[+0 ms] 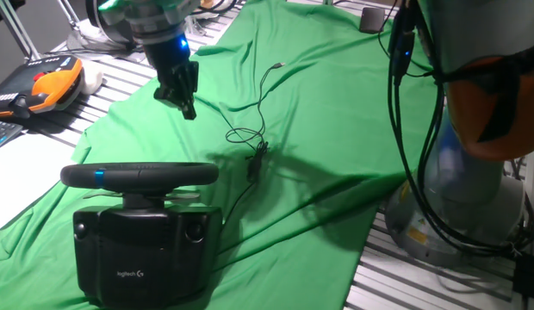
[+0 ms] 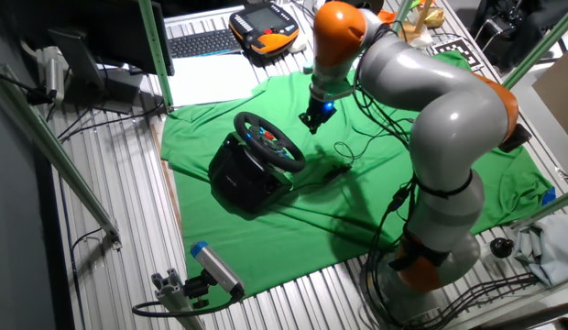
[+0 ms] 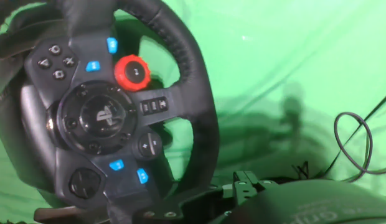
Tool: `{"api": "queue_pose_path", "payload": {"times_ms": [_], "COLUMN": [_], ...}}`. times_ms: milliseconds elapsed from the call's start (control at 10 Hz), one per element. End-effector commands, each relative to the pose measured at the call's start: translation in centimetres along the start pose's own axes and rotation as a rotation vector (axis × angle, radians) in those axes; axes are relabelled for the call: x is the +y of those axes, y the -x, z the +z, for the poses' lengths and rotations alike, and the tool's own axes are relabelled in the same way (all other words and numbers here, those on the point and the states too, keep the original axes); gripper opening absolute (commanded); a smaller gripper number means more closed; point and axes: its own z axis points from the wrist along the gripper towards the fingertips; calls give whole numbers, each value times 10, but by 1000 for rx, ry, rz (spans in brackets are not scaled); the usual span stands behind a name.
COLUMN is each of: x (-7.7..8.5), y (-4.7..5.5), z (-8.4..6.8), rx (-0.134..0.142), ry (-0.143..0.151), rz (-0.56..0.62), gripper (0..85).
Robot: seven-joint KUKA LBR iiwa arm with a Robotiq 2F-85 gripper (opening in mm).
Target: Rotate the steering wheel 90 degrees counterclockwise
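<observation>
Hand view: black padded steering wheel (image 3: 202, 134) is judged stiff, grippy, best pushed at rim; gripper (image 1: 183, 95) is fully shut.

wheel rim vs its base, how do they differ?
The steering wheel rim is a thin round ring with a blue mark; its base is a boxy block with a white Logitech logo. The rim sits on top, the base rests on the green cloth. Both are black.
</observation>
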Motion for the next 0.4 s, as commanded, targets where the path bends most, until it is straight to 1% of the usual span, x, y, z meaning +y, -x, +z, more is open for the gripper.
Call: {"api": "queue_pose_path", "payload": {"times_ms": [0,100,200,300], "x": [-2,-2,-2,-4], "y": [-1,-1,0,0], "z": [0,0,1,1], "rx": [8,16,14,12], "ry": [17,16,9,15], "rz": [14,21,25,28], "gripper": [0,0,0,0]}}
